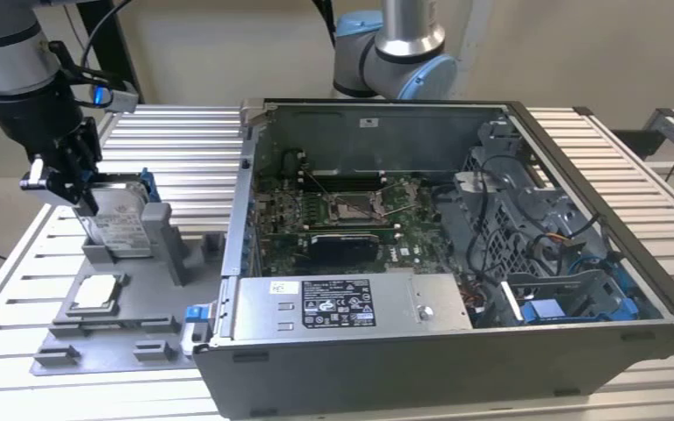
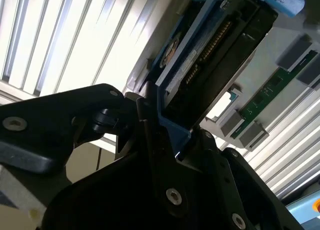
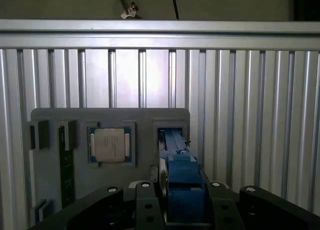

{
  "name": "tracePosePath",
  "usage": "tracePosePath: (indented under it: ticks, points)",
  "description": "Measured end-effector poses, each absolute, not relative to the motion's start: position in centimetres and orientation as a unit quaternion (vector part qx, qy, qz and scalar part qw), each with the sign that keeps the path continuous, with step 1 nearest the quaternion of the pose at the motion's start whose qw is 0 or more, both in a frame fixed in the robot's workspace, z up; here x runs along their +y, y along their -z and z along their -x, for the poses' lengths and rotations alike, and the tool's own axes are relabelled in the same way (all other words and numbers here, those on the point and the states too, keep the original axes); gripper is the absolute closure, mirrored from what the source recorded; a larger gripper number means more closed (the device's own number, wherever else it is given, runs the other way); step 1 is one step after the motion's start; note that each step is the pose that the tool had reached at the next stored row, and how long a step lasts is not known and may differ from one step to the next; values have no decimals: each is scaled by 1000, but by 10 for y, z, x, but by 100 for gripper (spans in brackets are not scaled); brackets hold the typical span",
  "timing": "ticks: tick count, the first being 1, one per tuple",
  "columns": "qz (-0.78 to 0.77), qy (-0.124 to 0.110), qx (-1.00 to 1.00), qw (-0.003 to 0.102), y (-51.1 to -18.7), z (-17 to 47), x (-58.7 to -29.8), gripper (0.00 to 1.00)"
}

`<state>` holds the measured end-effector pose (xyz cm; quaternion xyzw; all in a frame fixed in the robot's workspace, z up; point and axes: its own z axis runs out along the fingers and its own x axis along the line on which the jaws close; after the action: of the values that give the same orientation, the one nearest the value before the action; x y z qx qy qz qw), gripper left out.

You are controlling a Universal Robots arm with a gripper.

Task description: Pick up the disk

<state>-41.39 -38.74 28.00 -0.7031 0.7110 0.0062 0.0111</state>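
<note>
Disk, just one, is clamped by the lone gripper.

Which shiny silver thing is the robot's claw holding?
The blue-framed disk, standing upright in the gripper; the small square chip lies flat, untouched.

1. Disk: just the one, blue frame and all.
2. Gripper: one.
3. Robot arms in the exterior view: two. There's the left arm and the back arm behind the case.
4. Open computer case: one.
5. Grey labelled box inside it: one.
6. Grey tray: one.
7. Square silver chip: one.
8. Green memory stick: one, far as I can count.
</note>
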Motion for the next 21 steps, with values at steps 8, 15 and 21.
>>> tracePosePath:
  ticks: [8,15,21]
  points:
    - [703,-6,711,11,-283,414,-387,100]
    - [703,0,711,5,-281,414,-387,100]
    - [703,2,711,2,-277,414,-387,100]
